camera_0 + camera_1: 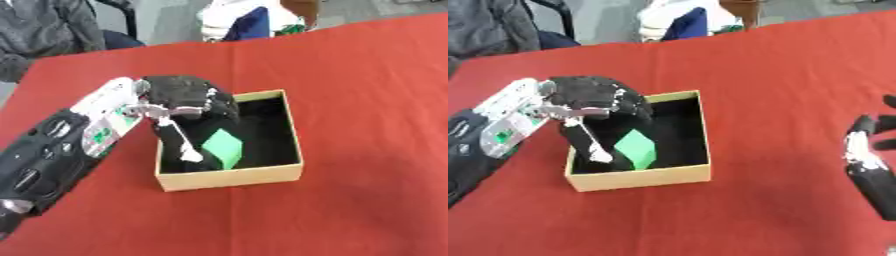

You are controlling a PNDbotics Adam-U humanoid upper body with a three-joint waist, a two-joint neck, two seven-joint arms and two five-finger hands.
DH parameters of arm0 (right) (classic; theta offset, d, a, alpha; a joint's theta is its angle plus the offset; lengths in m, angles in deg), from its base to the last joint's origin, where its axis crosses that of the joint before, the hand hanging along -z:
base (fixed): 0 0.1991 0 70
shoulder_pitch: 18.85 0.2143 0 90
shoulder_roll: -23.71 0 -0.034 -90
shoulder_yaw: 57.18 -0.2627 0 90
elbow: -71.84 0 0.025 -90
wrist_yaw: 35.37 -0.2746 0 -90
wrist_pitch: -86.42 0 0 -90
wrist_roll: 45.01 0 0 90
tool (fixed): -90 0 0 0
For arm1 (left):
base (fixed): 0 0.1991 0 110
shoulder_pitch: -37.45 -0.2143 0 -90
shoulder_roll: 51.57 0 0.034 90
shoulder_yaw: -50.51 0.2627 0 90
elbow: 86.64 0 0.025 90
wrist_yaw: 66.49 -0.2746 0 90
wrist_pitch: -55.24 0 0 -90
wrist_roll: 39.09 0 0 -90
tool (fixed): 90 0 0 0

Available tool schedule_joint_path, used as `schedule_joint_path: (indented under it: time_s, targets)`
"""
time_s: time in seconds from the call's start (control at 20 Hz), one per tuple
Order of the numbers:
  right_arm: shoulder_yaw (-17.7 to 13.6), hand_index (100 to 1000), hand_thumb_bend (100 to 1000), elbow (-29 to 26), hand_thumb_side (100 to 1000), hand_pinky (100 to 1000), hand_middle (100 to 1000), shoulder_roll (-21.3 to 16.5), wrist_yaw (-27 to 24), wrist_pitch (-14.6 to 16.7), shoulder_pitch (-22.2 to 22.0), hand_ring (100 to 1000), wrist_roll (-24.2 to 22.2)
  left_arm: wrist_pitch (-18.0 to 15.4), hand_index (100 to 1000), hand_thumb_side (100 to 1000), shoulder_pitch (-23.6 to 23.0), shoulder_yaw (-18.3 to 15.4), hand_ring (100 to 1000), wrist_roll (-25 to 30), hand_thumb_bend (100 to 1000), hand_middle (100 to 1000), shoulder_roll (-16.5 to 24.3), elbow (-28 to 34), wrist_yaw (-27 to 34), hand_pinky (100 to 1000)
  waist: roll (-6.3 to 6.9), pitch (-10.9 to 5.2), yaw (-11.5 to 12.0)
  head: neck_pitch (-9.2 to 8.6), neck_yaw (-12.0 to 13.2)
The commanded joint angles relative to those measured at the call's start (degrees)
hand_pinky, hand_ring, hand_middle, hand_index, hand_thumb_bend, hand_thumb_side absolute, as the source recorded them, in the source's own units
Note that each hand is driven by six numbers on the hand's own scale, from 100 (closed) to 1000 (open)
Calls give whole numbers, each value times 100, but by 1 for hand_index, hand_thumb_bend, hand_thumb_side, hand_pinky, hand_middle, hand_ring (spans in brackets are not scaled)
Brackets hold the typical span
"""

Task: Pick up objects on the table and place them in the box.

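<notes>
A tan cardboard box (233, 178) with a black inside stands on the red table. A green block (223, 146) lies tilted inside it, toward the front. My left hand (185, 96) hangs over the box's left rear corner, its fingers drooping into the box above the block and apart from it. Its thumb (184, 145) slants down, the tip just left of the block; whether it touches the block I cannot tell. My right hand (866, 159) shows only in the right eye view, at the right edge, hovering open with fingers up.
The red cloth (367, 100) covers the whole table. A seated person in grey (44, 30) is past the far left corner, and white and blue things (249, 20) lie beyond the far edge.
</notes>
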Motion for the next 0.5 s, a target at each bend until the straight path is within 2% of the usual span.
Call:
schedule_joint_path:
  time_s: [0.05, 0.1, 0.15, 0.25, 0.4, 0.45, 0.5]
  targets:
    - [-34, 835, 100, -97, 532, 533, 502, -37, 44, -1, 65, 756, -3, 171, 868, 477, -90, -406, 831, -388, 486, 818, 282, 406, -113, 832, -51, -103, 20, -79, -18]
    - [-34, 835, 100, -97, 532, 533, 502, -35, 44, 0, 66, 756, -4, 257, 867, 468, -189, -552, 829, -516, 475, 815, 309, 557, -102, 830, -54, -101, 26, -90, -24]
    - [-36, 835, 100, -98, 533, 533, 502, -32, 43, 0, 66, 757, -4, 353, 863, 437, -287, -693, 810, -632, 406, 795, 320, 695, -71, 814, -60, -96, 38, -101, -29]
    - [-50, 835, 100, -100, 533, 533, 502, -28, 43, -3, 66, 757, 6, 626, 858, 430, -567, -1084, 794, -947, 366, 779, 278, 1004, 163, 798, -70, -83, 68, -104, -34]
    - [-73, 835, 100, -107, 534, 533, 502, -17, 42, -9, 67, 757, 30, 1061, 845, 406, -1045, -1709, 757, -1507, 265, 736, -22, 1448, 869, 764, -86, -64, 119, -115, -56]
    - [-79, 835, 100, -108, 536, 533, 502, -12, 42, -10, 66, 757, 36, 1200, 839, 440, -1214, -1912, 743, -1732, 163, 717, -170, 1600, 1169, 749, -95, -56, 139, -121, -72]
    - [-87, 835, 100, -110, 535, 533, 502, -9, 40, -11, 63, 757, 43, 1327, 835, 396, -1392, -2110, 738, -1980, 202, 710, -333, 1754, 1491, 744, -104, -47, 159, -123, -88]
